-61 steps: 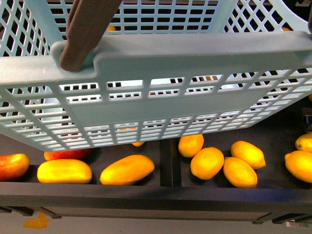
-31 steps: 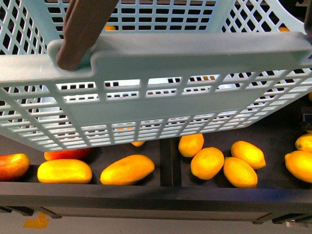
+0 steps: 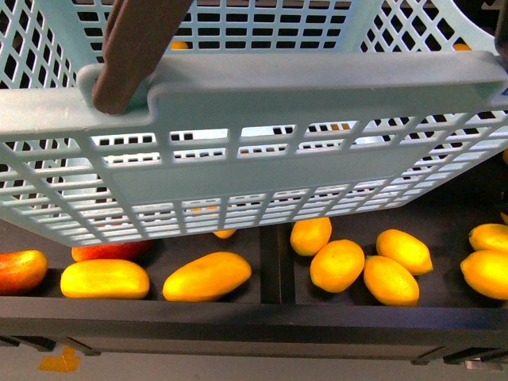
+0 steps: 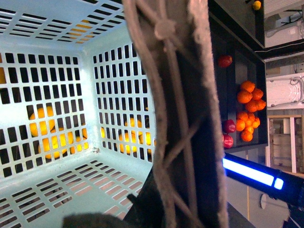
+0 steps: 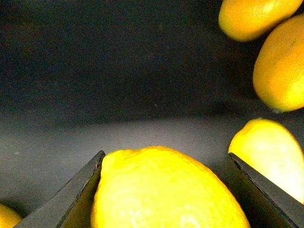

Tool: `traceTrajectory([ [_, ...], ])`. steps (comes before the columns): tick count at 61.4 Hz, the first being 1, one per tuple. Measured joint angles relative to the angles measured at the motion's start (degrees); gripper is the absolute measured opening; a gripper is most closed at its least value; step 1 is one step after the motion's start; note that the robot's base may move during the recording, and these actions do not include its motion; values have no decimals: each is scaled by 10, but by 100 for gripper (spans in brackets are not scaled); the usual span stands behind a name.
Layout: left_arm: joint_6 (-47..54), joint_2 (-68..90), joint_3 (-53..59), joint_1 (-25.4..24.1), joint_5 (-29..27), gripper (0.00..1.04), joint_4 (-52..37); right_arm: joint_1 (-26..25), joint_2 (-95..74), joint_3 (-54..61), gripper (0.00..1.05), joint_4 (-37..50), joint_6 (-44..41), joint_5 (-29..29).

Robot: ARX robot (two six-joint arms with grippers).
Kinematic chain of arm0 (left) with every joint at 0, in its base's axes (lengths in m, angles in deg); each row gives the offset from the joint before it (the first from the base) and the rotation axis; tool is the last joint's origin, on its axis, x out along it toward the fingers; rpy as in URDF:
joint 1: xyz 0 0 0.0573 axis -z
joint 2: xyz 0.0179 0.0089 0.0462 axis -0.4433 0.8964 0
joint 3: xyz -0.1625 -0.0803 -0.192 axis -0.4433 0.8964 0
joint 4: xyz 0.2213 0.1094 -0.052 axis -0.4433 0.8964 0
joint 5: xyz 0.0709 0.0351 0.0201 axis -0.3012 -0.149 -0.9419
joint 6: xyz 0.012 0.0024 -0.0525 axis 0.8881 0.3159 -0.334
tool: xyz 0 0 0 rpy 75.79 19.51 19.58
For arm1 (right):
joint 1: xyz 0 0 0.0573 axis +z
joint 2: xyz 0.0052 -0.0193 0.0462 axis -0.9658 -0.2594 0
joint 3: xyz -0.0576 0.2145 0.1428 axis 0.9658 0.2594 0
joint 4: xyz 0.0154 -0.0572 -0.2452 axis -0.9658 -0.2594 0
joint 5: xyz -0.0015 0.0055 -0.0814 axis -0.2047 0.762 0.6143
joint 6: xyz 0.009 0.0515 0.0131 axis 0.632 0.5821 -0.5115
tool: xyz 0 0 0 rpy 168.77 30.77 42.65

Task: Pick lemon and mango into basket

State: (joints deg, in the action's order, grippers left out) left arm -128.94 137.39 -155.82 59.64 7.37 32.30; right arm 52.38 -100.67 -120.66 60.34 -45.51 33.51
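basket: turquoise and slotted, fills most of the front view. It hangs tilted above the shelf, I judge so fruit can go in from close by. The floor I see from the left wrist has no fruit on it.
handle: brown, swung up. It runs right past my left wrist camera, so that arm likely carries the basket.
left pincer: fingers not made out, cannot tell whether clenched.
mango: red-orange, lies on the shelf at far left, untouched, well apart from the lemons.
yellow mangoes: lie beside it in the same compartment; not wanted.
lemon: sits between my right fingers, not in the basket; other lemons lie near.
right pincer: clenched on the lemon, a finger against each side. I can't tell whether it is lifted yet.
shelf: black, matte, with a divider between the mangoes and the lemons.
room: tangerines and red apples sit in bins further along; grey floor below.
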Motion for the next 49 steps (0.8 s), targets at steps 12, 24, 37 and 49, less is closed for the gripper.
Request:
traceTrajectory([
  [12, 0, 0, 0, 0, -1, 5, 0, -5, 234, 153, 67, 12, 51, -100],
  [24, 0, 0, 0, 0, -1, 5, 0, 17, 426, 196, 66, -5, 178, -150],
  [37, 0, 0, 0, 0, 0, 5, 0, 84, 536, 191, 66, -22, 284, -130],
  [49, 0, 0, 0, 0, -1, 5, 0, 191, 590, 177, 66, -39, 334, -73],
])
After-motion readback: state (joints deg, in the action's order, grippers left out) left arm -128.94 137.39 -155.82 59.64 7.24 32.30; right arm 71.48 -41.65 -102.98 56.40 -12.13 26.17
